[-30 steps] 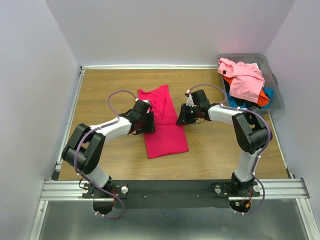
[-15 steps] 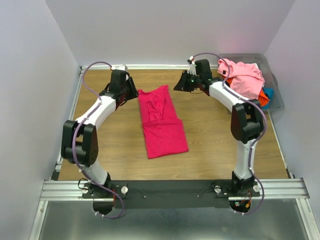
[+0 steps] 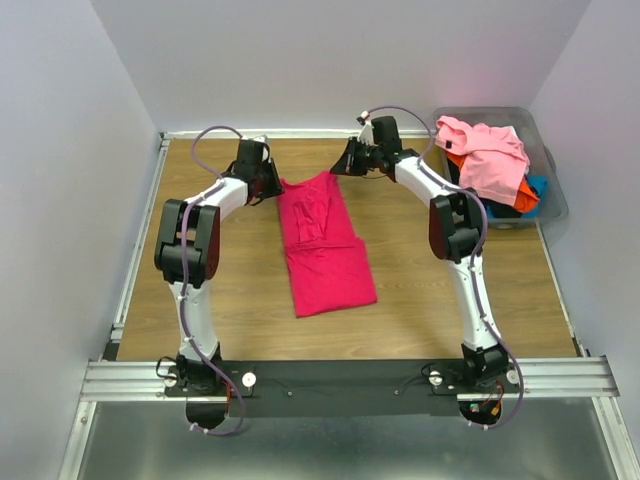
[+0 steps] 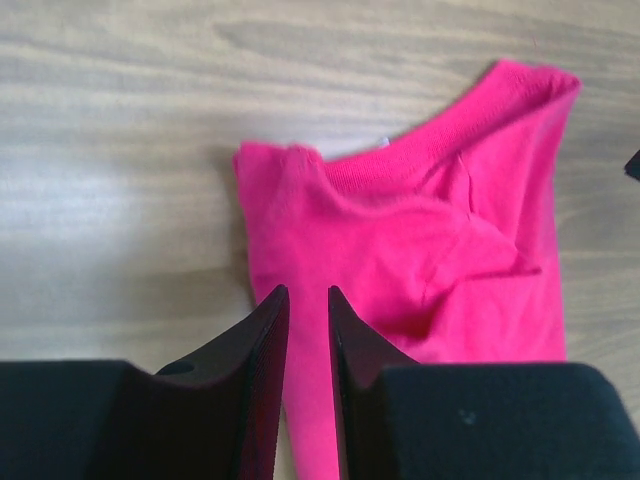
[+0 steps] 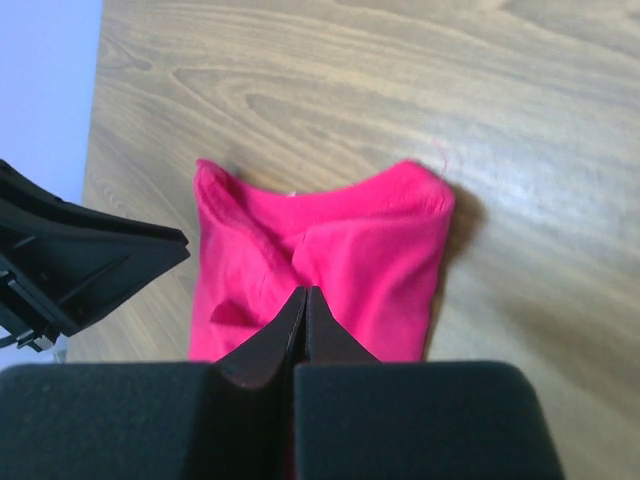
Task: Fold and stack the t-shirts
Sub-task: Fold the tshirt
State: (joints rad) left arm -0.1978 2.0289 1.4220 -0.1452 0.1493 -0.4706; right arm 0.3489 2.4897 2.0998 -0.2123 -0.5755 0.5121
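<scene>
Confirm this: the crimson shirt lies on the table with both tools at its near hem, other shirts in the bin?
Wrong: the left tool and right tool are at the far collar end of the shirt, as the top view shows. The rest holds.

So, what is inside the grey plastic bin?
A crumpled light pink cloth t-shirt lies on top; orange cloth, blue cloth and black cloth peek from beneath. The pile hides the bin floor.

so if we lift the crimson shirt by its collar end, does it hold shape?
Probably floppy: the crimson shirt lies flat with soft creases near its collar. Likely light, being thin cloth. Pushed, it'd probably bunch on the wooden table rather than slide.
</scene>
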